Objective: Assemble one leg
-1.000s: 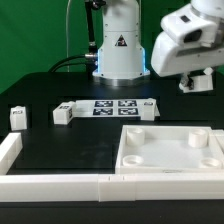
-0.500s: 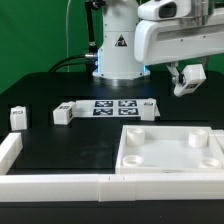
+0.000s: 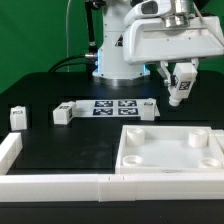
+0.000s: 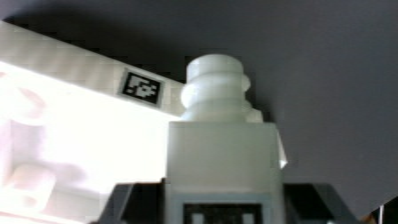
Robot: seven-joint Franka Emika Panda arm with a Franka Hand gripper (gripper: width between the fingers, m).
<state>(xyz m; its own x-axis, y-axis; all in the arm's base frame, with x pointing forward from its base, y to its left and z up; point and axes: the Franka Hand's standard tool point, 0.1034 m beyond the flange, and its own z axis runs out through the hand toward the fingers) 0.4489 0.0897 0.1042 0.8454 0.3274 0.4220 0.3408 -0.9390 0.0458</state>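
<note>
My gripper (image 3: 179, 84) is shut on one leg (image 3: 181, 88), a small white block with a marker tag. It holds the leg tilted in the air, above the far right part of the square panel (image 3: 170, 150). In the wrist view the leg (image 4: 221, 130) stands between the dark fingers (image 4: 139, 203), with its rounded peg end pointing away. The panel (image 4: 71, 120) shows bright behind it. Three more legs lie on the table: one at the exterior view's far left (image 3: 17, 118), one beside the marker board (image 3: 62, 113) and one at the board's other end (image 3: 148, 108).
The marker board (image 3: 110, 106) lies in front of the robot base (image 3: 118, 50). Long white border rails run along the front (image 3: 60, 186) and the exterior view's left (image 3: 8, 150). A tag on a white piece (image 4: 144, 86) shows in the wrist view.
The arm has swung toward the exterior view's left, carrying the leg with it. The gripper has turned, so the leg now hangs tilted over the panel's far right.
</note>
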